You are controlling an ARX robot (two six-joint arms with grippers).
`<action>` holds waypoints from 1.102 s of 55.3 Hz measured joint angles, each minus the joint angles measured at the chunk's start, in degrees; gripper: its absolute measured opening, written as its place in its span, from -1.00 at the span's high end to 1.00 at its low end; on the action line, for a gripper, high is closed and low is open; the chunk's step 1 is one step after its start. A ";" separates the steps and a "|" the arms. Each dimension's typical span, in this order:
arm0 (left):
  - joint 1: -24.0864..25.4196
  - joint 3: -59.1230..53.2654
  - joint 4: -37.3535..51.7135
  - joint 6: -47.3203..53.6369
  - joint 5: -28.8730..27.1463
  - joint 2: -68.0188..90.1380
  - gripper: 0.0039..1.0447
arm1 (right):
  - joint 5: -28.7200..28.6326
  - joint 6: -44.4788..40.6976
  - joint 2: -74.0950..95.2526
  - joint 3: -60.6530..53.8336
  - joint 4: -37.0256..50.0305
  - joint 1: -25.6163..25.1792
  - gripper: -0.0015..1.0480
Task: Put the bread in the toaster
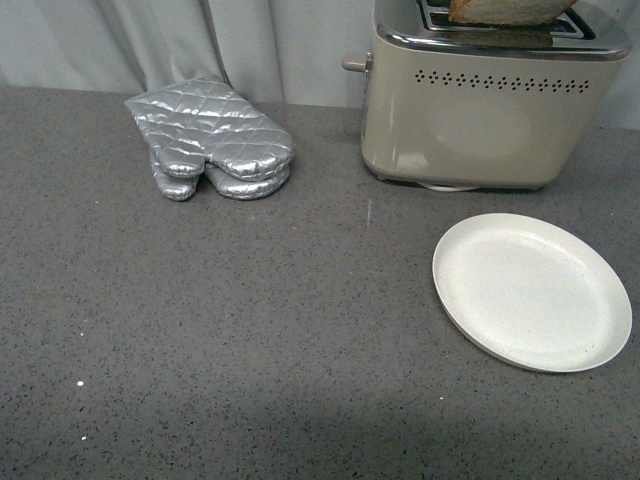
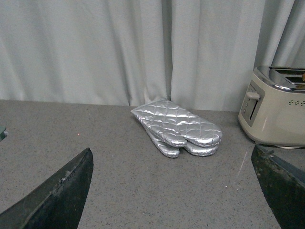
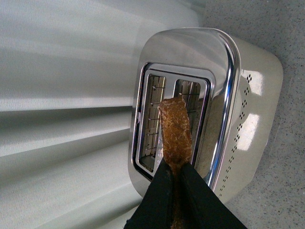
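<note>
The toaster (image 1: 470,120) is sitting back right on the counter (image 1: 250,330). The bread (image 3: 175,126) is hanging edge-on just above its slots, seemingly over the bar between them; lowering there is risking a snag or buckled slice. The right claw (image 3: 175,172) is pinching the bread. The left claw (image 2: 171,164) is gaping empty.

The front view's top edge crops the bread (image 1: 505,10) and toaster (image 1: 480,130).

Silver mitt (image 1: 215,140), white plate (image 1: 530,290)
</note>
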 joint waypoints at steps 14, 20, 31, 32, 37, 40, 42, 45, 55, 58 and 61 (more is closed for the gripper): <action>0.00 0.00 0.00 0.00 0.00 0.00 -0.88 | -0.24 0.17 3.06 3.28 -2.10 -0.70 0.98; 0.00 0.00 0.00 0.02 0.00 0.00 -0.88 | -0.26 -0.28 3.67 3.74 -3.02 -0.98 0.96; 0.00 0.00 0.00 0.00 0.00 0.00 -0.88 | 2.80 -8.76 2.10 1.90 4.07 -0.87 0.28; 0.00 0.00 0.00 0.00 0.00 0.00 -0.88 | 3.06 -9.60 1.88 1.77 4.79 -0.85 0.24; 0.00 0.00 0.00 0.00 0.00 0.00 -0.88 | 4.76 -17.62 -0.17 0.22 11.23 -0.66 -0.03; 0.00 0.00 0.00 0.00 0.00 0.00 -0.88 | 4.72 -22.25 -1.38 -0.70 14.71 -0.63 -0.17; 0.00 0.00 0.00 0.00 0.00 0.00 -0.88 | 4.35 -26.01 -2.45 -1.70 17.62 -0.57 -0.27; 0.00 0.00 0.00 0.00 0.00 0.00 -0.88 | 4.15 -33.03 -4.44 -4.11 22.97 -0.28 -0.44; 0.00 0.00 0.00 0.00 0.00 0.00 -0.88 | -0.92 -56.19 -12.46 -17.00 39.21 0.35 -0.83; 0.00 0.00 0.00 0.00 0.00 0.00 -0.88 | -3.58 -63.21 -16.26 -23.85 42.64 0.37 -0.80; 0.00 0.00 0.00 0.00 0.00 0.00 -0.88 | -4.11 -70.82 -20.35 -32.83 48.83 0.28 -0.81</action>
